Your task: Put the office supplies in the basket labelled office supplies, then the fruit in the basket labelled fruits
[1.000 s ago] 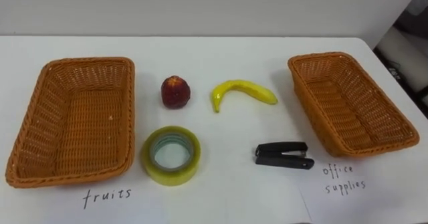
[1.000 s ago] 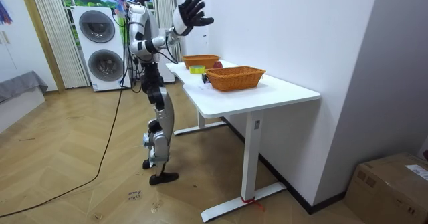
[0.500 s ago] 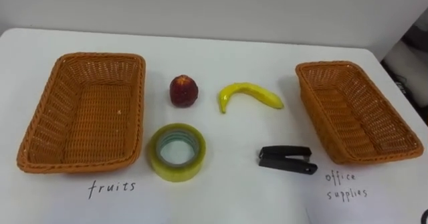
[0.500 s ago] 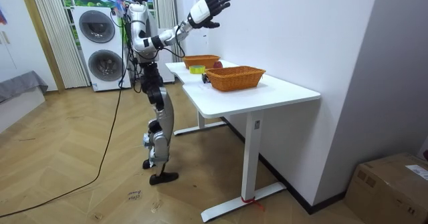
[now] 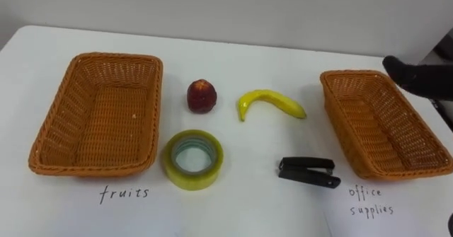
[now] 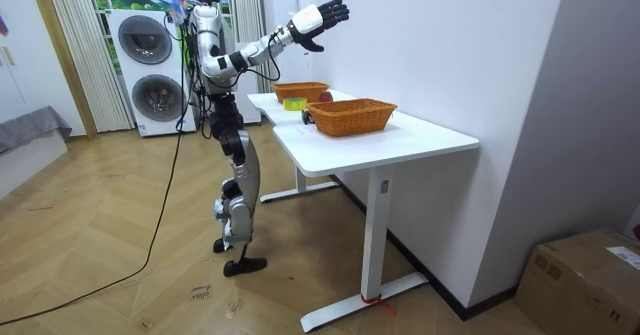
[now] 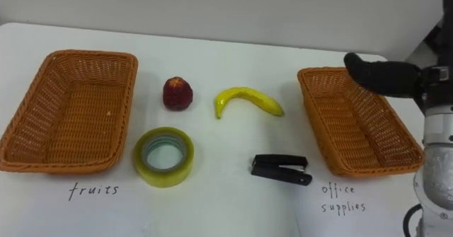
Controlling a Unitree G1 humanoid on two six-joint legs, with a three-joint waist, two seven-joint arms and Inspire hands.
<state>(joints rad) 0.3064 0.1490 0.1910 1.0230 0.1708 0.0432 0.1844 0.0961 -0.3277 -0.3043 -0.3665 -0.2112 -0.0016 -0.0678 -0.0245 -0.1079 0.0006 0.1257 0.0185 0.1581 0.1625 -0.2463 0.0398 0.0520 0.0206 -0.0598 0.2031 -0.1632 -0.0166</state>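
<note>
One hand is up: the right hand (image 7: 386, 76), fingers straight and loosely spread, holding nothing, hovers high over the far rim of the right basket (image 7: 357, 134). A stapler (image 7: 281, 169) lies on the white table (image 7: 233, 209) at 9 o'clock of that basket. The banana (image 7: 248, 99) is at 12 o'clock of the stapler, the red apple (image 7: 177, 94) at 9 o'clock of the banana, and the tape roll (image 7: 163, 177) at 6 o'clock of the apple. The left basket (image 7: 67, 117) is at 9 o'clock of both. All four items sit between the baskets. In the room view the robot stands upright at the table edge.
</note>
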